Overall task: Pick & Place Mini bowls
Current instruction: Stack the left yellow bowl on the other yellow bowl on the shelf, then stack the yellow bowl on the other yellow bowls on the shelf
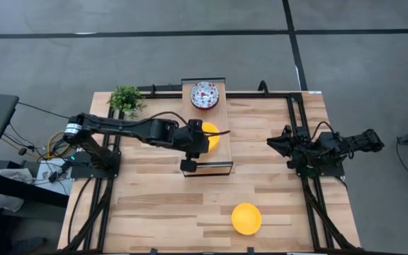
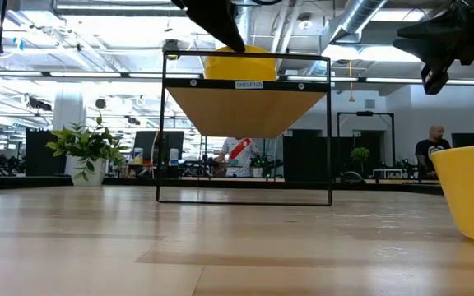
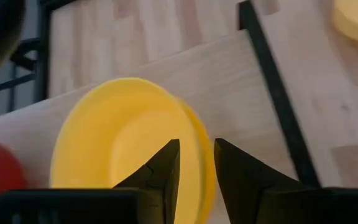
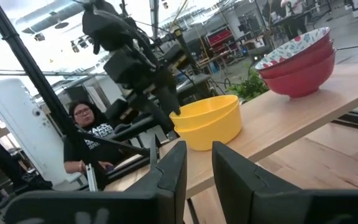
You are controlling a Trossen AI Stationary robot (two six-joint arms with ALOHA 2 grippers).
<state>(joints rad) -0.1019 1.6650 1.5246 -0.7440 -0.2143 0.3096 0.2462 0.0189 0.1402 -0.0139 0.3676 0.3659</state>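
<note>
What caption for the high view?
Left gripper at stacked yellow bowls on raised shelf; right gripper waits.

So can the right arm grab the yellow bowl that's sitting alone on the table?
Probably yes. The lone yellow bowl sits in the open on the table with nothing around it, and the right gripper hangs free, holding nothing. It may be a stretch, though.

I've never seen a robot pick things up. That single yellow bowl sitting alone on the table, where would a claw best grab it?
Probably by the rim, coming straight down from above. The lone yellow bowl sits upright and open on the bare table, so its thin edge is free all round: one finger could go inside, one outside. The right claw, waiting at the table's right side, seems nearer.
</note>
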